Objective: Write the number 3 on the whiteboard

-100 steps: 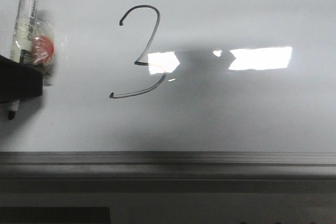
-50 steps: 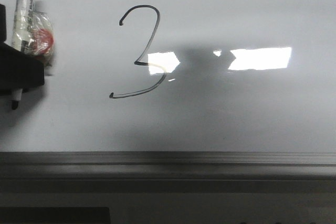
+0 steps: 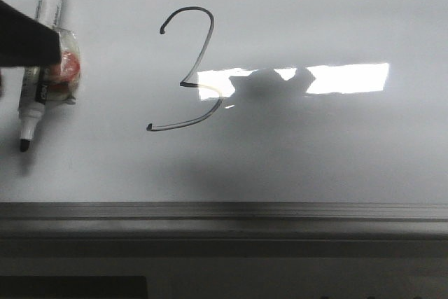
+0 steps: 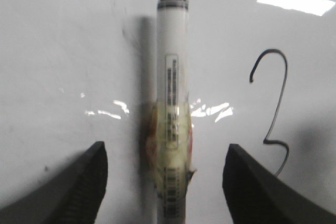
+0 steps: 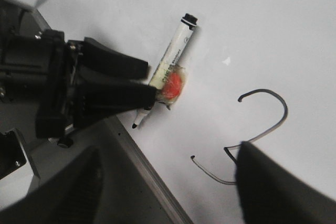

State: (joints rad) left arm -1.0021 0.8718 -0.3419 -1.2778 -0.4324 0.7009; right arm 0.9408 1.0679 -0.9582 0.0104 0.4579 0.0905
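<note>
Thin black hand-drawn number 3 sits left of centre on glossy white-grey whiteboard. White marker with red-taped barrel lies upper left, loose between spread fingers of left claw. Right claw wide open, empty.

The whiteboard is seen close up in the front view, looking forward and down across it, with its grey frame strip along the near edge at 6 o'clock. The left wrist view is taken from just above the board, looking straight along the marker lying between the wide-apart jaws. The right wrist view is taken from higher and further off, at a slant. The marker and the number 3 are shared by all three views; the left gripper is also caught in the right wrist view.
</note>
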